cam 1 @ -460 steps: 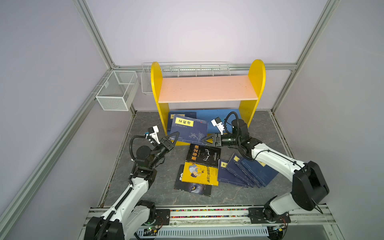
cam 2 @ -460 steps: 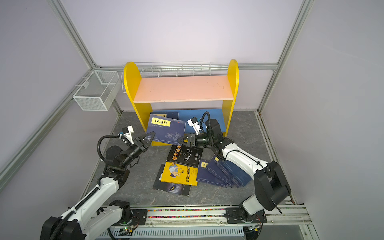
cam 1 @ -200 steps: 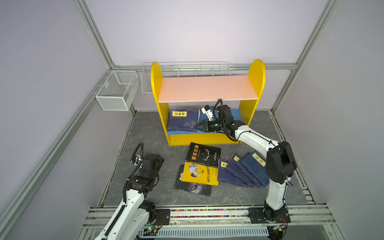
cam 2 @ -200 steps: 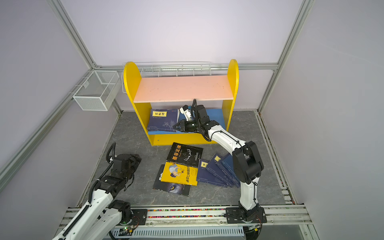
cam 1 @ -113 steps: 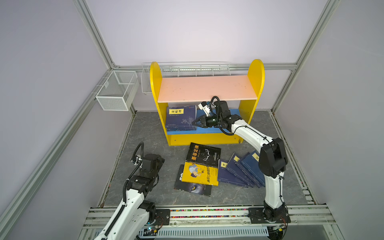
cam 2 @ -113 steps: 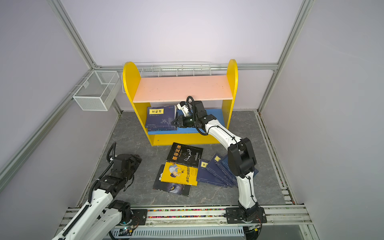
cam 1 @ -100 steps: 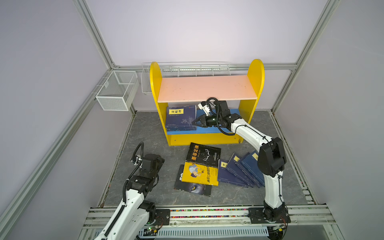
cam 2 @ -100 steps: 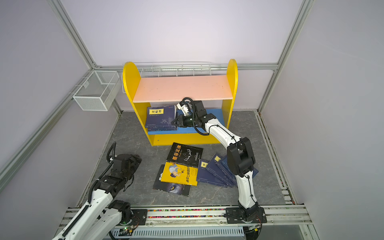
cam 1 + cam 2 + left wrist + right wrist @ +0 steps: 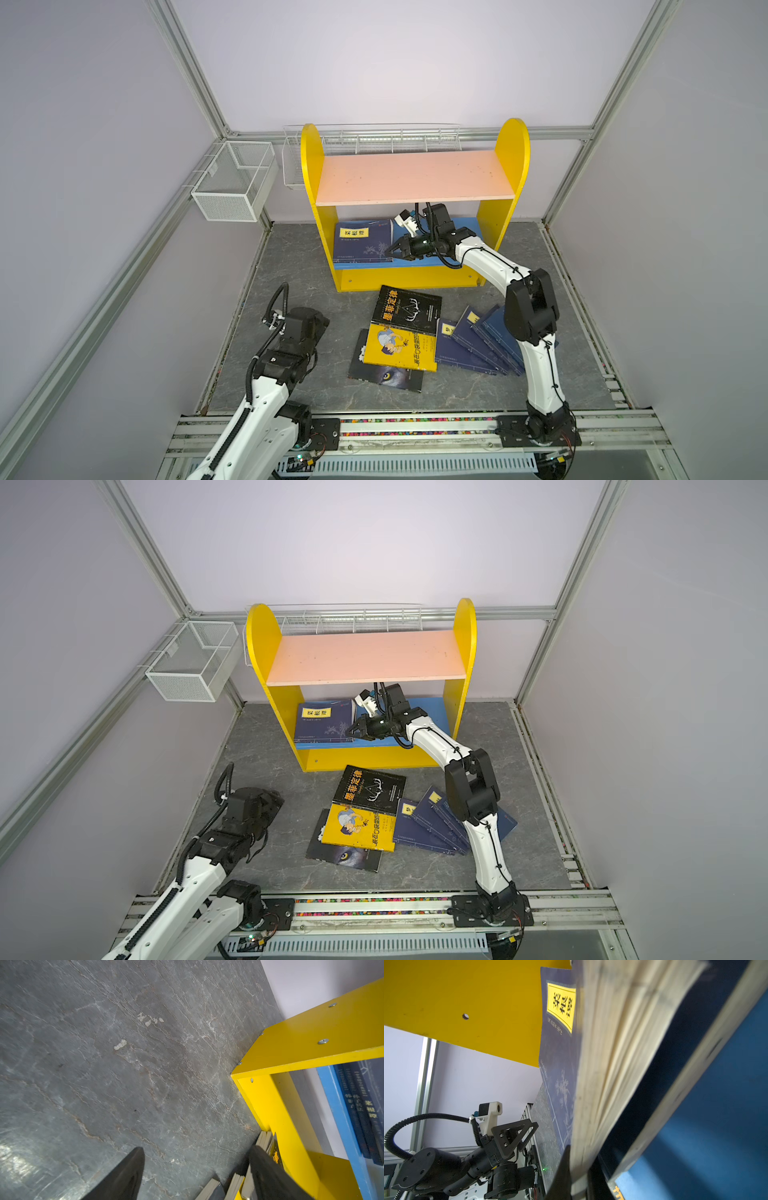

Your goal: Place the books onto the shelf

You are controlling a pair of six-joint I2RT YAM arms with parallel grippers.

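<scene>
Right pincer (image 9: 392, 252) sits inside the lower tier of the shelf (image 9: 513, 143), arm reaching in from the right. It's clenched on the free edge of the top navy book (image 9: 363, 243): in the right wrist view the pale page block is nipped btwn two dark fingers (image 9: 561, 1177), w/ the cover & its yellow label (image 9: 560, 1003) beyond. That book lies approx flat, label up, on a small pile of navy books (image 9: 357, 1122) at the left end of the blue lower board (image 9: 467, 226), hard by the left side panel (image 9: 322, 216); can't tell if it touches the panel. Pink upper board (image 9: 415, 176) is above it. Left pincer (image 9: 195, 1148) is released, fingers (image 9: 126, 1176) wide apart w/ nothing btwn them, over bare grey desk (image 9: 291, 266), the shelf's front-left corner in its view. In both top views it's tucked under its own folded left arm (image 9: 270, 390) at the desk's front left, apart from the shelf. Other books lie on the desk in front of the shelf: black book (image 9: 409, 309) nearest it, overlapping the yellow cartoon-cover book (image 9: 395, 351), which lies on the wolf-eye book (image 9: 388, 377). Just beside them on the right is a fan of navy books (image 9: 467, 345), partly hidden by the right arm's elbow (image 9: 530, 307). White mesh basket (image 9: 232, 183) hangs on the left frame; a long wire basket (image 9: 374, 139) runs behind the shelf.
</scene>
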